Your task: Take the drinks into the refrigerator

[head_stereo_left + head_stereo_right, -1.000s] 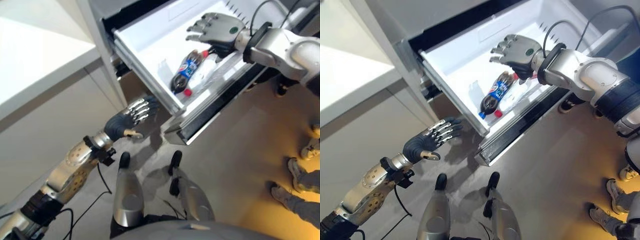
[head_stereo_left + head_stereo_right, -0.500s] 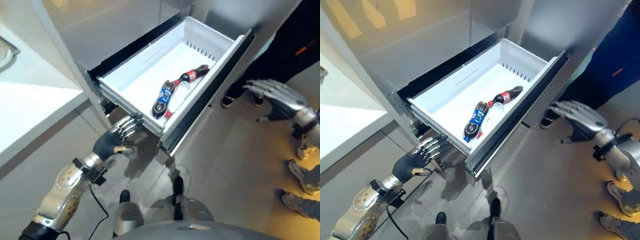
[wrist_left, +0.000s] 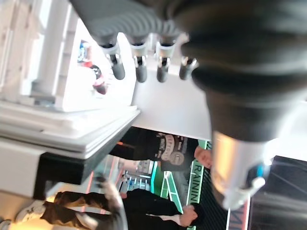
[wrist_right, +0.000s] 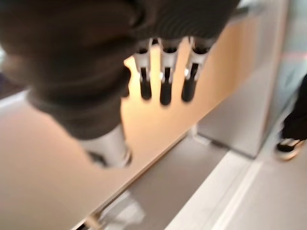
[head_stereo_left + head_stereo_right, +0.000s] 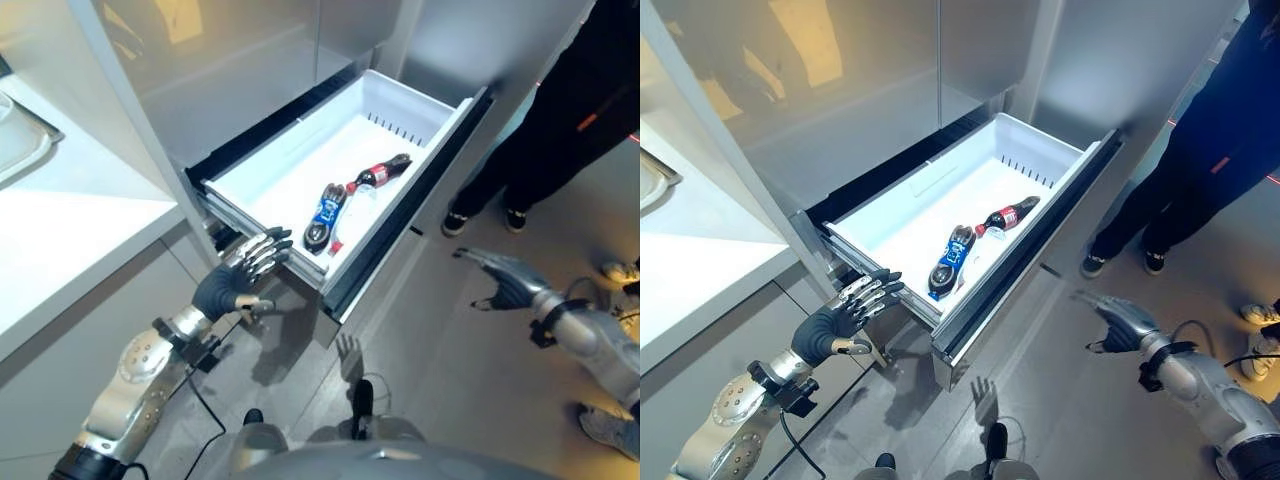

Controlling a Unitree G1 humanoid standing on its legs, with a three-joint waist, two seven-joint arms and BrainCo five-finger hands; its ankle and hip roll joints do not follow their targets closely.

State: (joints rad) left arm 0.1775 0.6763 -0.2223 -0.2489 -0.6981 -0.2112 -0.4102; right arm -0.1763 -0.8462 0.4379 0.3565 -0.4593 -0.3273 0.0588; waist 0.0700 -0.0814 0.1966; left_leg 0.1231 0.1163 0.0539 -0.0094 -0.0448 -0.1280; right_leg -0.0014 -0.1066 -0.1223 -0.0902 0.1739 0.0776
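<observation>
The refrigerator's bottom drawer (image 5: 408, 104) stands pulled out, a white bin with a dark front. On its floor lie a dark bottle with a blue label (image 5: 325, 211) and a dark bottle with a red label (image 5: 381, 173); a clear bottle (image 5: 350, 203) lies between them. My left hand (image 5: 236, 281) hangs open beside the drawer's near corner, fingers straight, touching nothing. Out over the floor past the drawer front, my right hand (image 5: 502, 284) is open and empty. The right wrist view has its fingers (image 4: 165, 82) straight.
A person in dark trousers (image 5: 545, 140) stands just beyond the drawer front, shoes (image 5: 456, 222) on the floor. Another shoe (image 5: 620, 271) is at the far right. A white counter (image 5: 70, 225) runs along my left. The refrigerator's grey doors (image 5: 250, 50) rise behind the drawer.
My right hand has left the bottles in the drawer and swung out and down over the floor. The camera has lifted. The left hand stays by the drawer's corner.
</observation>
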